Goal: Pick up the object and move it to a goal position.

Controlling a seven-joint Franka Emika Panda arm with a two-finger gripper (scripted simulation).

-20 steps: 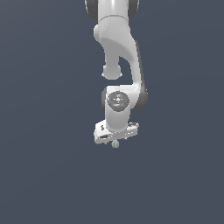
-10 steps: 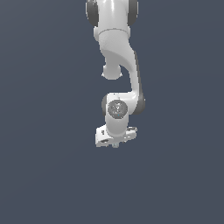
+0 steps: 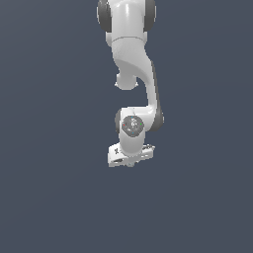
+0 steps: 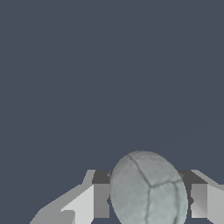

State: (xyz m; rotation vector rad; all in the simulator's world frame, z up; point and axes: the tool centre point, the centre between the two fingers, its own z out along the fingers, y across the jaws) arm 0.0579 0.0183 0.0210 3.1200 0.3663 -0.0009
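Note:
The object (image 4: 148, 192), a pale grey-green ball with dark seam lines, fills the space between my gripper's fingers in the wrist view. My gripper (image 4: 149, 202) is shut on it, with one finger (image 4: 100, 200) on one side and the other finger (image 4: 199, 200) on the opposite side. In the exterior view the white arm hangs down from above, and the gripper (image 3: 130, 163) points downward under the white hand (image 3: 129, 154). There the ball is almost wholly hidden under the hand.
A plain dark blue-grey surface (image 3: 54, 197) surrounds the arm in both views. No other object or edge shows.
The wrist and hand have shifted a little lower in the exterior view over the last second. The ball, visible below the hand earlier, now barely shows.

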